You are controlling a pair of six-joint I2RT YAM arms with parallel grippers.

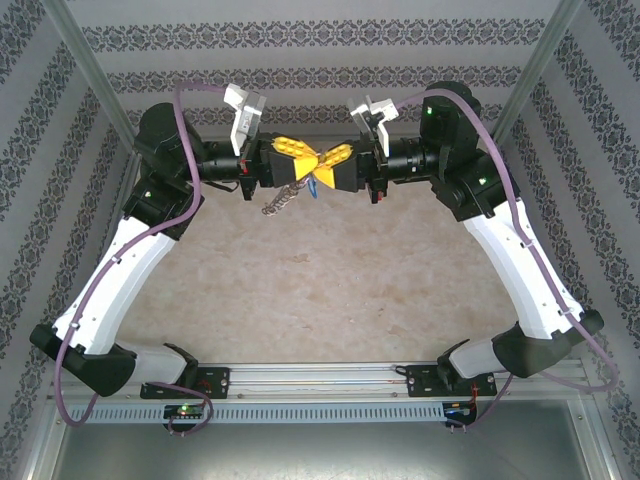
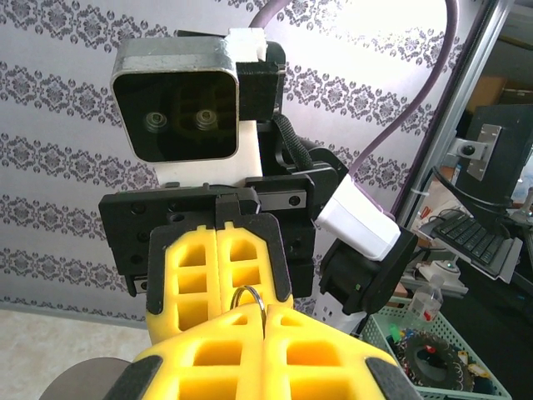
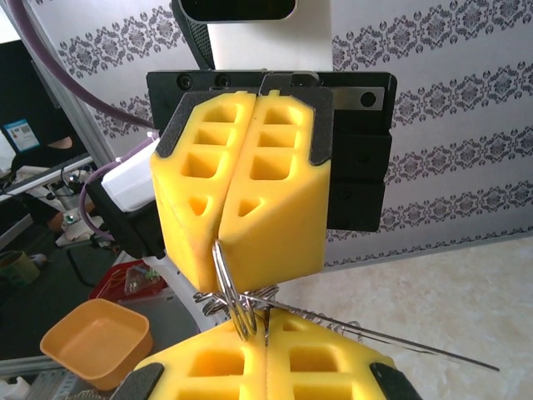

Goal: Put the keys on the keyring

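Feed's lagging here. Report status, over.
Left gripper and right gripper shut, tip to tip, both pinching the keyring. Blue key dangles under them; threaded or not, cannot tell. Nothing in the way.

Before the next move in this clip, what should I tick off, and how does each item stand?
1. The left hand is shut on the keyring: ok.
2. The right hand is shut on the same loop, meeting the left tip to tip: ok.
3. The blue key hangs just below the two hands: ok.
4. The blue key is threaded onto the loop: cannot tell.
5. The grey metal pieces dangle apart from the blue key: ok.
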